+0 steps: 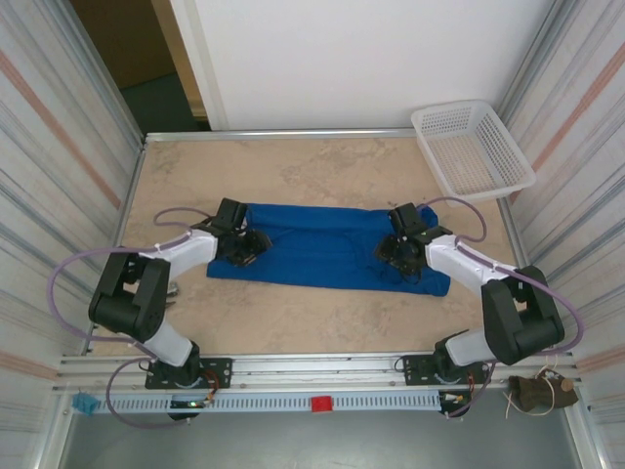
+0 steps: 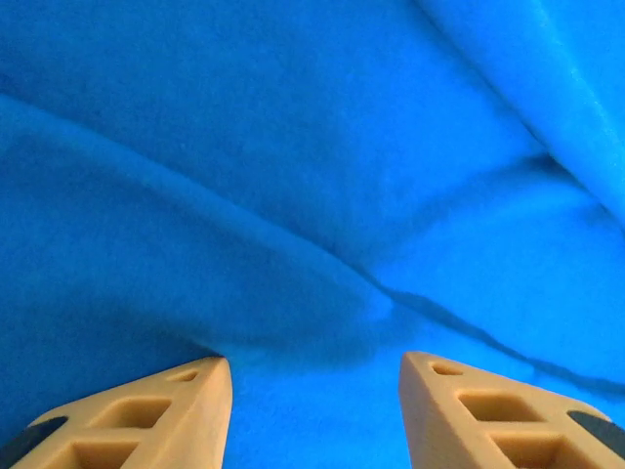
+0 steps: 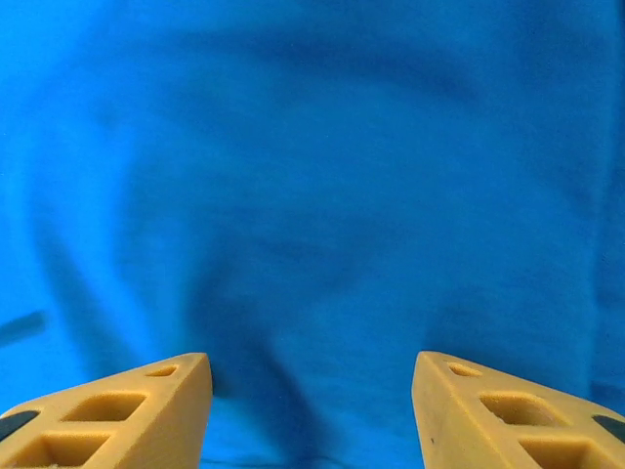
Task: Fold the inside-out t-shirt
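The inside-out t-shirt (image 1: pixel 322 246) lies as a long royal-blue band across the middle of the table, folded lengthwise and a little creased. My left gripper (image 1: pixel 244 246) hangs over its left end, jaws open, nothing between the tan fingers (image 2: pixel 166 415); just blue cloth (image 2: pixel 312 195) with a diagonal fold below them. Over the shirt's right end, my right gripper (image 1: pixel 398 251) also stands open, its fingers (image 3: pixel 488 405) apart above smooth blue cloth (image 3: pixel 312 176). No print is visible.
A white lattice basket (image 1: pixel 473 149) sits at the back right corner. Corrugated walls close the table on left and right. Bare marbled tabletop (image 1: pixel 293 166) lies behind the shirt and in front (image 1: pixel 322 318) of it.
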